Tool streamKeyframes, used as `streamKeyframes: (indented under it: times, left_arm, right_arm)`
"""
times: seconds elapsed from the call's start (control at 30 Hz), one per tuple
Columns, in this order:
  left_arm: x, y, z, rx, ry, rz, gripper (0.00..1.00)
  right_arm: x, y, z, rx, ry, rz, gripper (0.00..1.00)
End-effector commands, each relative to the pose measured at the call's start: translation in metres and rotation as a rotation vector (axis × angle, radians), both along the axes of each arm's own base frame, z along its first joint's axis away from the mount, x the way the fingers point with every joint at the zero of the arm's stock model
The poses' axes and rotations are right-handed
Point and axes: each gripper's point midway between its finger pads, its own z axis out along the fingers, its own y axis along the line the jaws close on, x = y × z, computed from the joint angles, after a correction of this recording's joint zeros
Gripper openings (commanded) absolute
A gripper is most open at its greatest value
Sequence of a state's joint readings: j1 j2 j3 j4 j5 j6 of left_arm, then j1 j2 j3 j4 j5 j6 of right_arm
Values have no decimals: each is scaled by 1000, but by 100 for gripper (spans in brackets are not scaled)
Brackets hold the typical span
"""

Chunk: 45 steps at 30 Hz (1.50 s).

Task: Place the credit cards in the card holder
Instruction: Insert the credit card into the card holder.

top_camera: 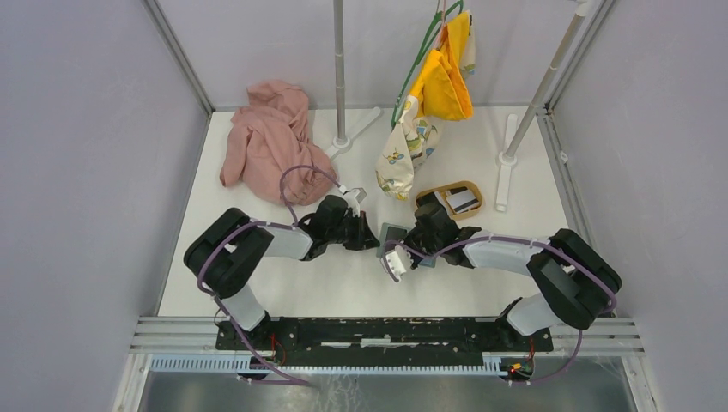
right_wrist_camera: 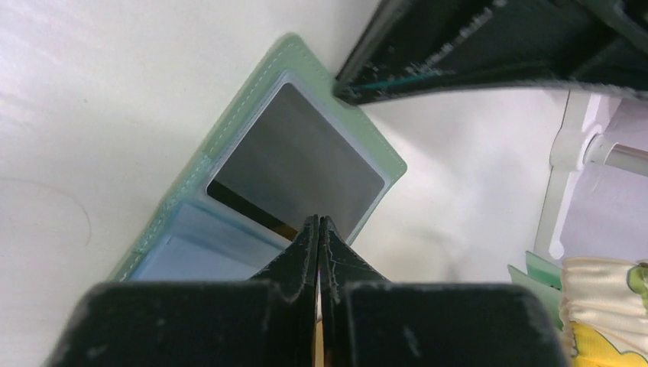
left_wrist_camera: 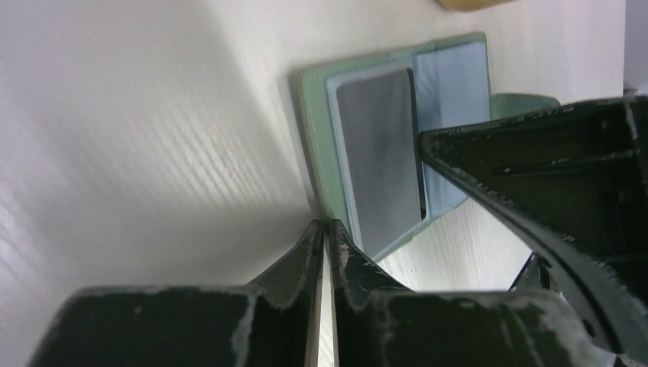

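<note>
Lying open on table (top_camera: pixel 343 283) — green wallet (right_wrist_camera: pixel 294 164); right gripper (right_wrist_camera: pixel 318 220) pressed together over it, left gripper (left_wrist_camera: pixel 324 225) closed or nearly so, full closure not discernible.

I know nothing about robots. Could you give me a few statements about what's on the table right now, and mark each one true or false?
1. The green card holder lies open on the table. True.
2. A grey card sits in one of its pockets. True.
3. The wooden tray is empty. False: cards lie in it.
4. The right tool has its fingers spread wide. False: they are pressed together, just over the holder.
5. The pink cloth covers the card holder. False: it lies bunched at the far left of the table, well apart from the holder.
</note>
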<state>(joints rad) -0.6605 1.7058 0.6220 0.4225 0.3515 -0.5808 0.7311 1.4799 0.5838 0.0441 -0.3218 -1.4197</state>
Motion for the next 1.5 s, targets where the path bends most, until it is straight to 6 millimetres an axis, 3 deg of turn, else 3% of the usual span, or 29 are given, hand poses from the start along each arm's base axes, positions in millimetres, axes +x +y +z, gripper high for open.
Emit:
streamKeyframes:
  times: [0.0,0.1,0.2,0.33,0.53,0.7,1.0,1.13,1.27,1.37,1.47]
  left_arm:
    - [-20,14,-5,12,63,40,12]
    - [-22,19,7,-7,36,67,11]
    - [-26,24,13,-16,19,82,11]
    - [-25,28,15,-7,-1,93,12]
    - [-4,24,19,34,-59,103,18]
    - [7,9,16,29,-59,61,25]
    - [1,-7,2,8,1,-15,24]
    - [-9,-4,2,6,15,-20,23]
    - [-12,14,7,54,-5,32,23]
    - [-11,29,28,75,-76,76,25]
    - [-7,39,64,62,-187,101,26]
  right_arm:
    - [3,19,41,173,58,-57,2]
    - [-7,13,48,215,174,-81,2]
    - [-12,2,39,199,260,-125,1]
    - [2,-14,17,104,249,-209,0]
    - [15,-23,1,56,257,-303,0]
    - [19,-19,-6,66,283,-333,0]
    - [13,-2,-8,111,347,-311,0]
    - [11,4,4,147,356,-294,0]
    - [4,3,32,198,358,-232,1]
    - [-1,-5,66,279,368,-171,2]
    - [14,-25,107,386,335,-234,12]
